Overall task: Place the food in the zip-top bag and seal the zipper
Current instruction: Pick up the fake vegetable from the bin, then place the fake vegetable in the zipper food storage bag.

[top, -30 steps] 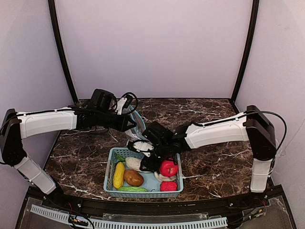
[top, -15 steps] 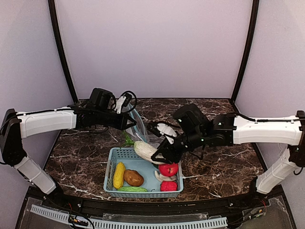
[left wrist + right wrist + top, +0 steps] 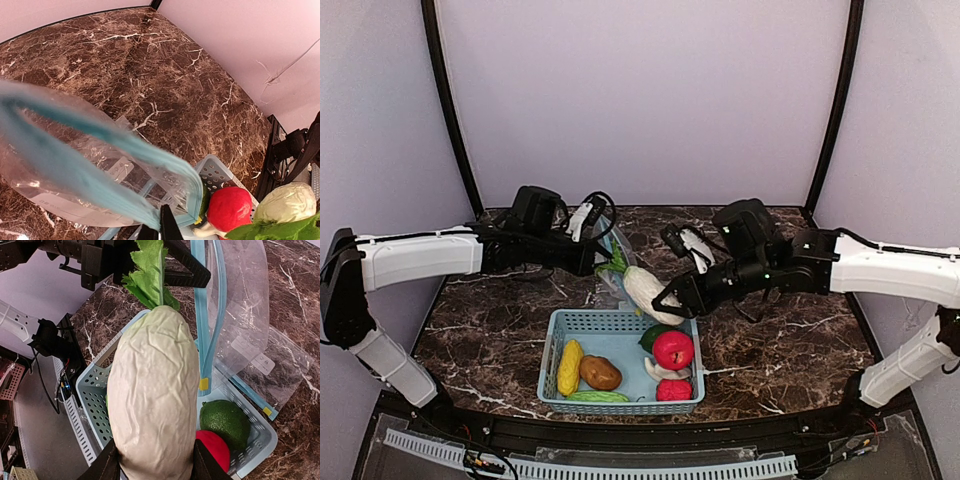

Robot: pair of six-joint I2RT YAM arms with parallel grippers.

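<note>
Right gripper (image 3: pixel 156 464): fingers partly closed, clamped on the thick end of the long white toy radish with green leaves (image 3: pixel 152 385). Over the last second it has lifted the radish out of the light blue perforated plastic basket (image 3: pixel 548 372) and carried it rearward. The leaf end now points at the mouth of the clear zip-top bag with blue zipper strip (image 3: pixel 235 315), just short of it.

Left gripper (image 3: pixel 160 227): fully closed, pinching the bag's rim and keeping the mouth raised and open, position unchanged.

Judgement: the bag looks empty and insertion is imminent. Yellow corn (image 3: pixel 569 367), brown potato (image 3: pixel 600 373), red apple (image 3: pixel 673 350) and others remain in the basket, and the zipper is unsealed.
</note>
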